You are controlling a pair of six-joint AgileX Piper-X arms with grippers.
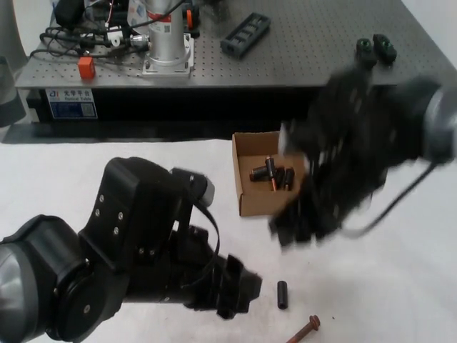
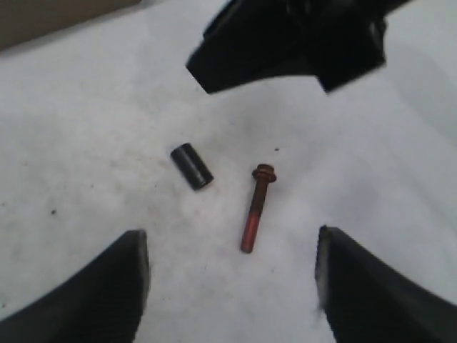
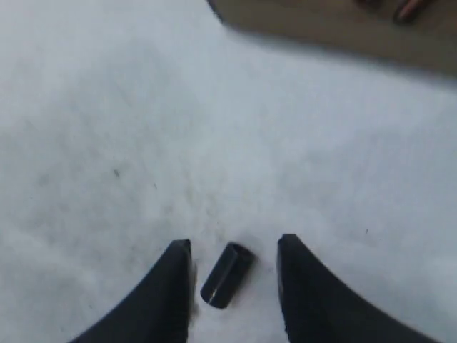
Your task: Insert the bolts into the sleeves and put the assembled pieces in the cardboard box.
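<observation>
High camera behind me at six o'clock, facing twelve and down; my wrist cameras, close, share the sleeve [image 3: 226,275].

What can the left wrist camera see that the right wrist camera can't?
Left wrist camera: the reddish bolt lying beside the sleeve, not touching it; the left fingers, open wide; and the right fingers hanging above. Right wrist camera: the right fingers open with the sleeve between them, plus a blurry reddish piece in the cardboard box. Both: the black sleeve, the white surface and a brown bit of the box.
</observation>
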